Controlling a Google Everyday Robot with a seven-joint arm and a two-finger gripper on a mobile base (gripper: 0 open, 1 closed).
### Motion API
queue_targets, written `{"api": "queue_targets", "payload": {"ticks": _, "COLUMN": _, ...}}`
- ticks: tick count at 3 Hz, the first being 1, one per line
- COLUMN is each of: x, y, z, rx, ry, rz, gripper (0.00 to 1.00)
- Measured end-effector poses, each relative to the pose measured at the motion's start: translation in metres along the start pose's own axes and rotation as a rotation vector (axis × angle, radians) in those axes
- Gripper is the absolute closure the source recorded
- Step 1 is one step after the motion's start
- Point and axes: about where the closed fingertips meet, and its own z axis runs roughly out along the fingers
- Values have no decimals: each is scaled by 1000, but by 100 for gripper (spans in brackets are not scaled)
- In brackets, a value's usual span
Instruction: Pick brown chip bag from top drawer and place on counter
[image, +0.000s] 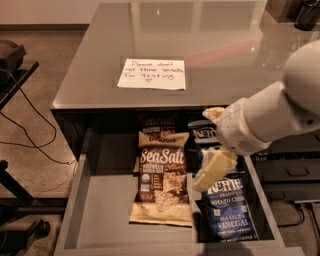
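Observation:
The brown chip bag (161, 180) with white "Sea Salt" lettering lies flat in the middle of the open top drawer (107, 200). A second, darker SeaSalt bag (159, 124) lies behind it under the counter's edge. My gripper (204, 149) hangs over the drawer just right of the brown bag, above the blue Kettle bags (227, 210). Its cream fingers (214, 170) are spread apart and hold nothing. The white arm partly hides the upper Kettle bags. The glossy grey counter (200, 45) carries a white handwritten note (152, 74).
A black stand with cables (12, 65) stands on the floor at the left. A dark object (306, 14) sits at the counter's far right corner. The left half of the drawer floor is bare grey metal.

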Motion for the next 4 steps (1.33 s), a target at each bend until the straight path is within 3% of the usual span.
{"api": "queue_targets", "payload": {"ticks": 2, "x": 2, "y": 16, "z": 109, "rx": -133, "ry": -59, "rz": 89, "gripper": 0}}
{"api": "queue_targets", "payload": {"ticks": 3, "x": 2, "y": 16, "z": 109, "rx": -133, "ry": -59, "rz": 88, "gripper": 0}}
{"api": "queue_targets", "payload": {"ticks": 4, "x": 14, "y": 15, "z": 121, "rx": -118, "ry": -48, "rz": 20, "gripper": 0}}
